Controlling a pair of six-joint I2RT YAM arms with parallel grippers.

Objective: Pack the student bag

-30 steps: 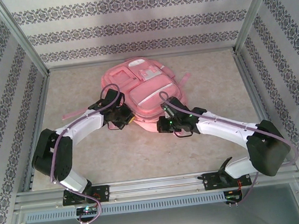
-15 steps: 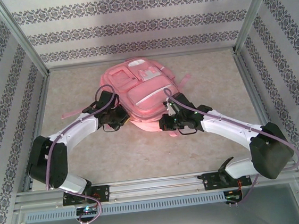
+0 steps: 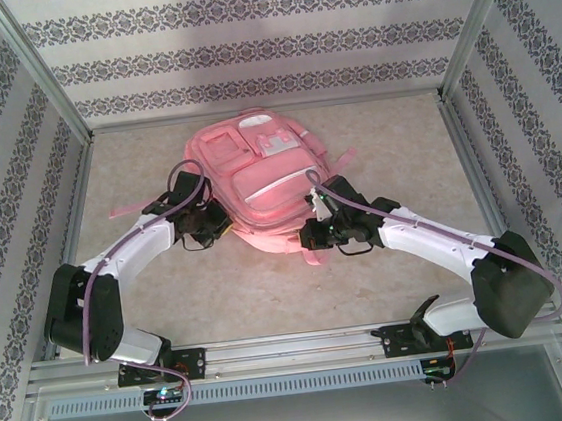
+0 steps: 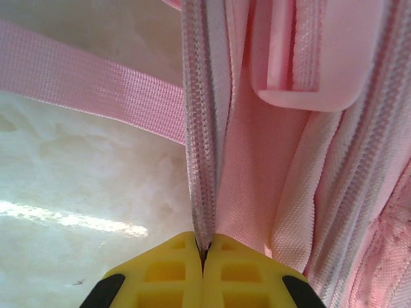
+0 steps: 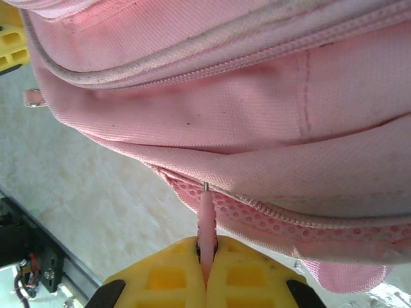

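Lowest in the overhead view, your two arms reach up across the pale marbled tabletop [image 3: 271, 302]. Over the last second your left elbow has swung outward and the wrists have drawn slightly apart.

Your left gripper [image 3: 214, 221] is pinched tight on the pink woven zip tape [image 4: 200, 147] at the bag's left edge, with a flat pink webbing strap [image 4: 83, 90] trailing off to the upper left. Your right gripper [image 3: 315, 232] is clamped on a slim pink zip pull [image 5: 206, 215] at the bag's lower right seam.

Beyond them, the large soft pink fabric student bag [image 3: 266, 167] lies flat at centre frame. Its lower edge now sits squarer and more stretched between your grips. That tension should let a zip run, so I judge you're at the opening stage.
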